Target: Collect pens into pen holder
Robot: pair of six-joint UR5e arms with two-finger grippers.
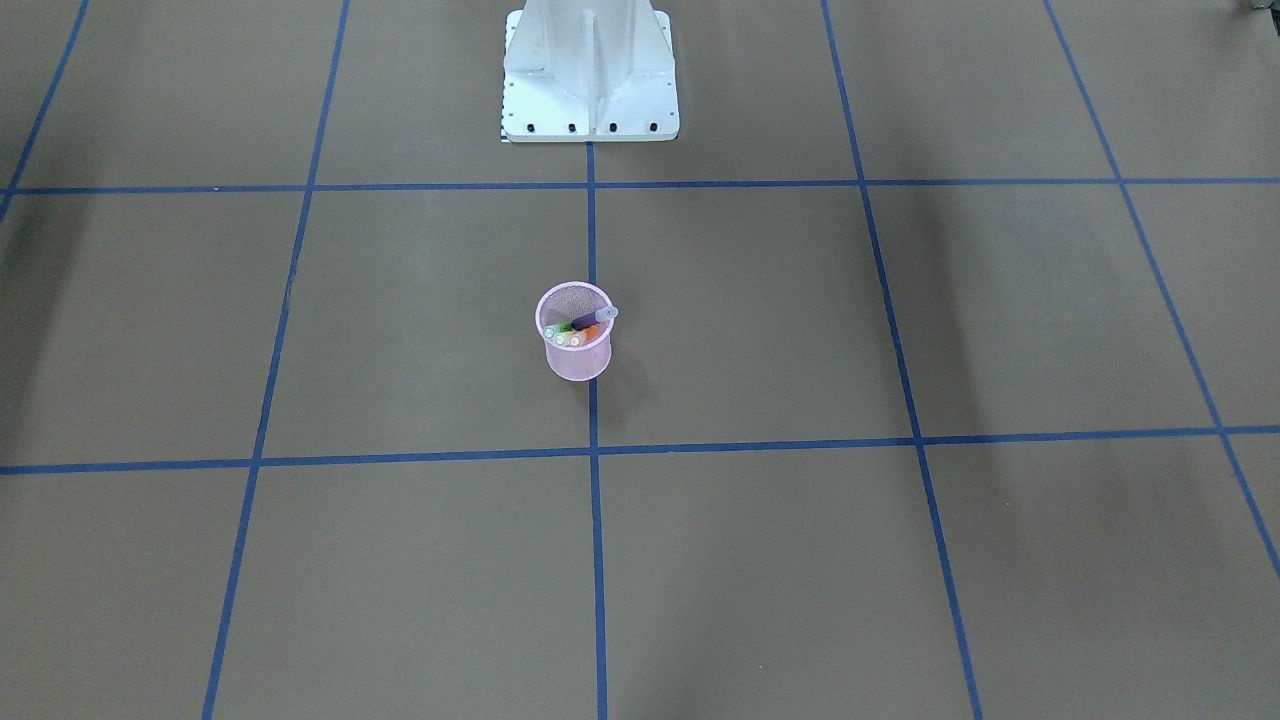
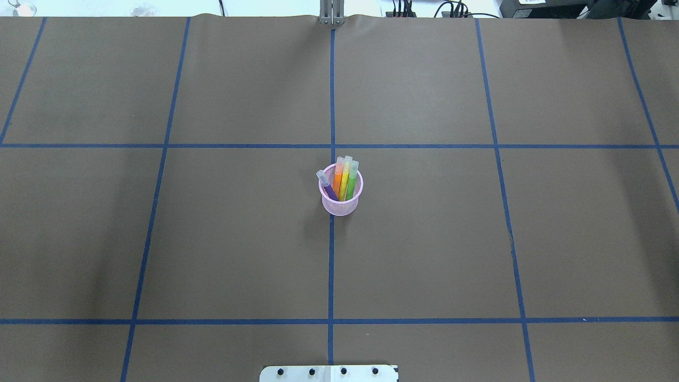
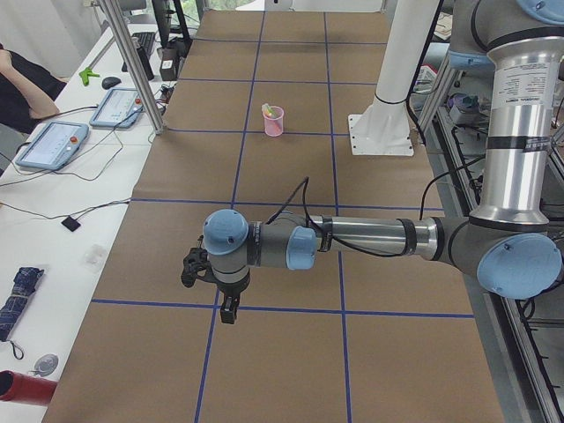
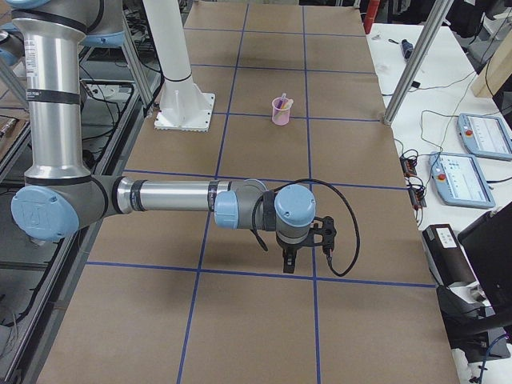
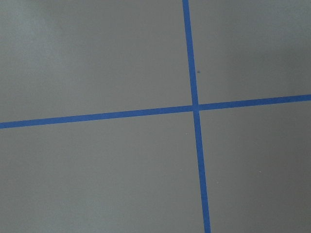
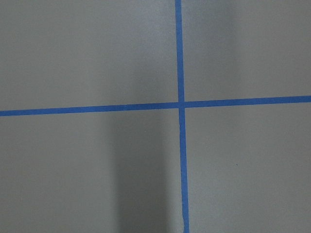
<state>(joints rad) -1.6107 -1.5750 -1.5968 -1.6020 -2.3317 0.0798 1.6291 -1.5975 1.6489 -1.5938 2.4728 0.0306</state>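
While the front-facing camera looked down on the table point(image 1: 300, 320), the pen holder point(image 1: 577, 362) stood upright on the central blue tape line point(image 1: 592, 230), well forward of my white base pedestal point(image 1: 590, 70). The purple pen point(image 1: 595, 318) lay tilted inside it, its whitish cap resting over the rim on my left side. Three more cap ends clustered against the inner wall on my right side.

In the overhead view, the holder sat at the middle of the table, on the same lengthwise line and just on my side of a crosswise line. Four pens stood in it. The purple one leaned to my left. The orange pen point(image 2: 338, 183), the yellow pen point(image 2: 345, 185) and the green pen point(image 2: 351, 183) stood side by side, leaning away from me, caps above the rim.

In the exterior left view, my left gripper point(image 3: 227, 313) hung fingers-down over the table near a tape crossing, well apart from the holder. From this view I could not tell whether its fingers were spread or closed.

In the exterior right view, my right gripper point(image 4: 288, 266) hung fingers-down near a crossing at the opposite end, also well apart from the holder. I could not tell its state either.

The left wrist view showed brown table covering and a crossing of two tape lines.

The right wrist view showed the same kind of surface and a crossing, with a dark shadow band.
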